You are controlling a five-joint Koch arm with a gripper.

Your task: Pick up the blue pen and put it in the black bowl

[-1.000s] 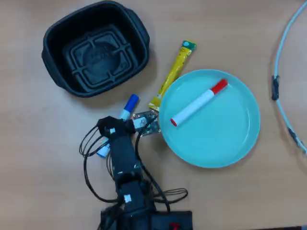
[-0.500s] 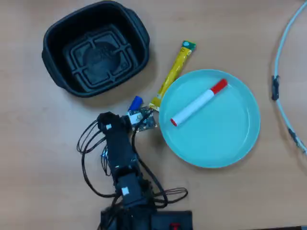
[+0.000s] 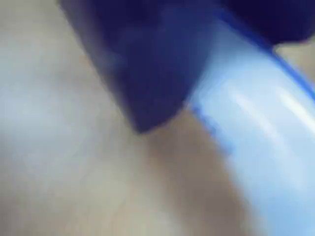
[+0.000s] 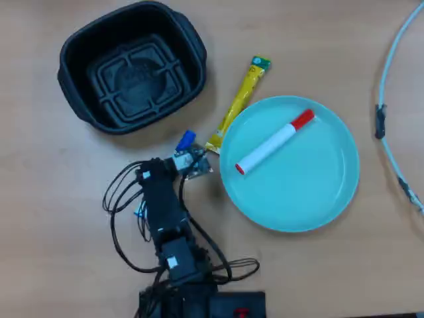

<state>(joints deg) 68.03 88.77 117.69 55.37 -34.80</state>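
1. Nearest me in the overhead view, the arm rises from its base at the bottom edge of the worktop, left of centre, and reaches up toward the middle.
2. At its tip, the gripper sits with a blue end of the blue pen poking out toward the black bowl. I judge it is clamped on the pen, but I cannot tell the jaw gap from either view.
3. In the wrist view, everything is blurred: a dark blue mass, probably the pen's cap, lies close to the lens, and a pale blue curved shape, likely the pen's barrel, sweeps down the right side. It confirms closeness, nothing more.
4. Just right of the gripper, the overhead view shows the teal plate carrying the red-capped marker, with a yellow sachet off its upper left rim. The wrist camera shows neither of those.
5. Farthest, toward the top-left corner, stands the black bowl, empty, its ribbed floor visible.
6. To do this step well, I would lift clear of the worktop first, swing up-left away from the sachet, centre over the bowl's floor, then release low.
7. A pale cable runs along the right edge, well clear.
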